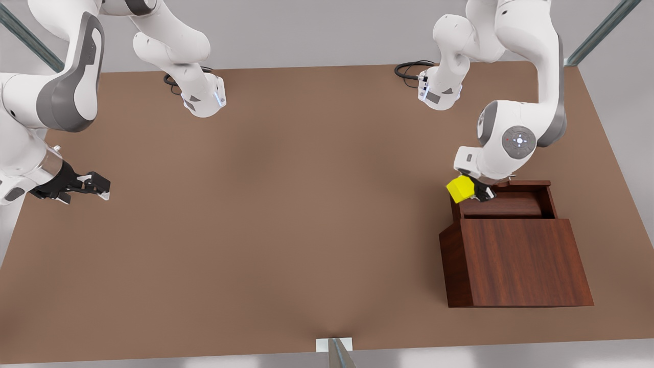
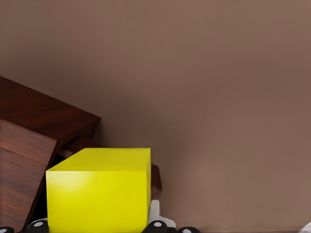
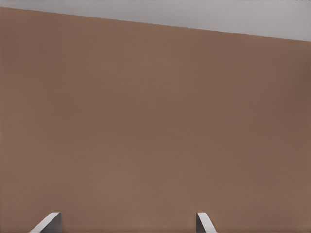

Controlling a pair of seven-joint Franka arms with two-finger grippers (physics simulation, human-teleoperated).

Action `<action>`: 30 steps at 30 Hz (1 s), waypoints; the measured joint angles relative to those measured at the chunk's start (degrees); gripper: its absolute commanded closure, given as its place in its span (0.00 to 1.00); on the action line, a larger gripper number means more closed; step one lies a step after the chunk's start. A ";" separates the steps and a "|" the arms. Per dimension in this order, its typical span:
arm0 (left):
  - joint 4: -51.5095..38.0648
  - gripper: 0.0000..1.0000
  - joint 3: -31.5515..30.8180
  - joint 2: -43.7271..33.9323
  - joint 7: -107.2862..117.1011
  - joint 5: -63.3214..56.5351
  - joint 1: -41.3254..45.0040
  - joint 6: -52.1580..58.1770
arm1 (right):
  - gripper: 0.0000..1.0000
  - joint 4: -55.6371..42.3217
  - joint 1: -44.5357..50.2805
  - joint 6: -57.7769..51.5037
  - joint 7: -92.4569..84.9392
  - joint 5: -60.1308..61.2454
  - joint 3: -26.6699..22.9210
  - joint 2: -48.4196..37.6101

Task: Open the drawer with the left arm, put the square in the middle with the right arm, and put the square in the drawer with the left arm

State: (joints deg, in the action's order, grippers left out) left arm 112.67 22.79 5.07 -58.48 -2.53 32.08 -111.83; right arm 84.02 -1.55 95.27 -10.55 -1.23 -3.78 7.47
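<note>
The left hand (image 1: 475, 191) is in the right half of the front view, just above the near corner of the open drawer (image 1: 503, 207). Its fingers are clamped on the square (image 1: 460, 188), a small yellow cube which hangs over the drawer's left edge in that picture, tilted a little. In the left wrist view the square (image 2: 99, 189) sits between the black fingers at the lower left of the frame, with the dark wood of the cabinet (image 2: 29, 145) behind it. The cabinet (image 1: 516, 263) stands on the bench (image 1: 286, 214) in the lower right part of the front view, and its drawer is pulled out toward the arms.

The right hand (image 1: 94, 186) waits at the far left of the front view, low above the bench and well apart from the cabinet. Its fingers (image 3: 48, 222) stand apart, with nothing between them.
</note>
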 measured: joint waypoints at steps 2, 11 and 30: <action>0.00 0.33 1.90 0.33 -2.66 0.60 -0.45 -0.34 | 0.00 0.00 -0.05 0.00 0.00 0.00 0.00 0.09; -0.08 0.32 7.91 2.70 -11.37 2.57 -0.73 -1.69 | 0.00 0.00 -0.16 -0.08 0.00 -0.32 0.00 0.00; -4.93 0.00 11.88 7.46 -3.51 5.89 -0.26 0.52 | 0.00 -0.01 -0.57 0.00 0.09 0.00 -0.08 0.07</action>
State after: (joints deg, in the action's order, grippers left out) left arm 107.75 34.67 12.53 -61.99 3.37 31.82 -111.31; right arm 84.01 -2.12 95.27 -10.46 -1.23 -3.86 7.55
